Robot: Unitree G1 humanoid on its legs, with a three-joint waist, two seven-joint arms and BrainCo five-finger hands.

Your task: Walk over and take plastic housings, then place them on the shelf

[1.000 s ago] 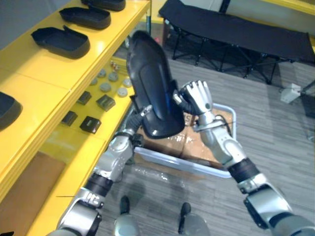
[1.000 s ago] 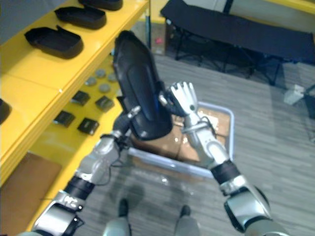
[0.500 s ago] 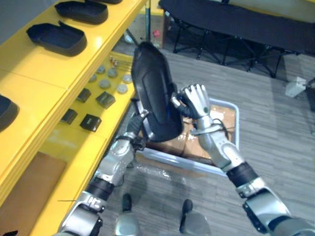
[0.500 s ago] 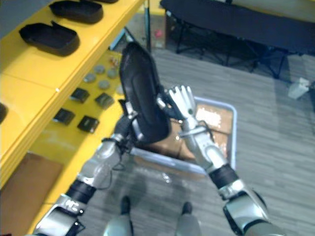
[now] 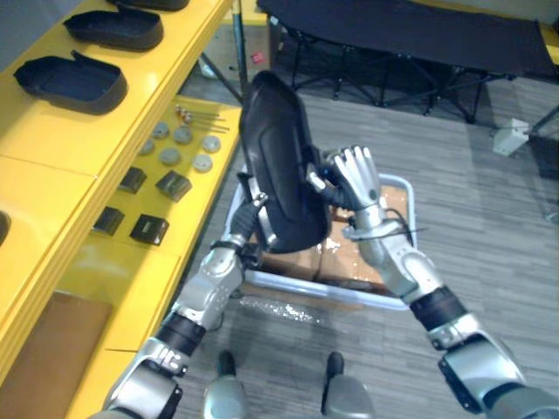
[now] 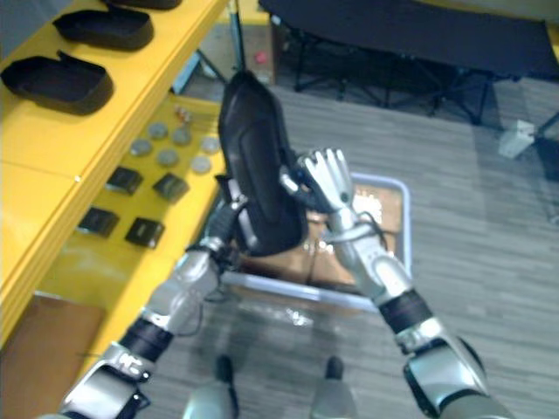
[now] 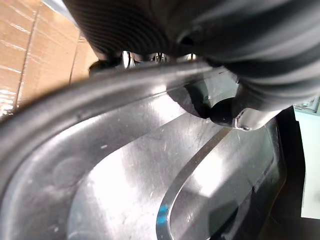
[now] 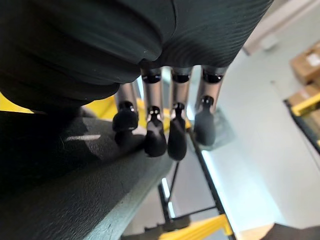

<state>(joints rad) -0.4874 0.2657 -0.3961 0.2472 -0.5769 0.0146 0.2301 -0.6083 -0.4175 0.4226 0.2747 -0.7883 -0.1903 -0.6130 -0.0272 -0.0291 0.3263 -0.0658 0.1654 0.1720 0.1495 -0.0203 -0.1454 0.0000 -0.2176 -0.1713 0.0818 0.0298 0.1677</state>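
Note:
A large black plastic housing [image 5: 279, 166] stands upright in the air between my two hands, above a crate. My left hand [image 7: 227, 110] holds it from below, its thumb hooked over the rim onto the glossy inner face [image 7: 150, 190]; its fingers are hidden behind the shell. My right hand [image 5: 358, 179] is mostly closed, with bent fingers [image 8: 155, 137] and its thumb gripping the housing's edge. Several more black housings [image 5: 65, 80] [image 5: 113, 26] lie on the top board of the yellow shelf [image 5: 52, 201] at my left.
The shelf's lower board carries small black blocks [image 5: 148, 229] and grey discs [image 5: 179, 148]. A pale blue crate [image 5: 384, 301] with cardboard boxes [image 5: 345, 262] sits on the grey floor below the hands. A black folding cot [image 5: 393, 26] stands at the back.
The camera has shifted, so the shelf sits further left and the crate more central. The housing stays between both hands in the same hold.

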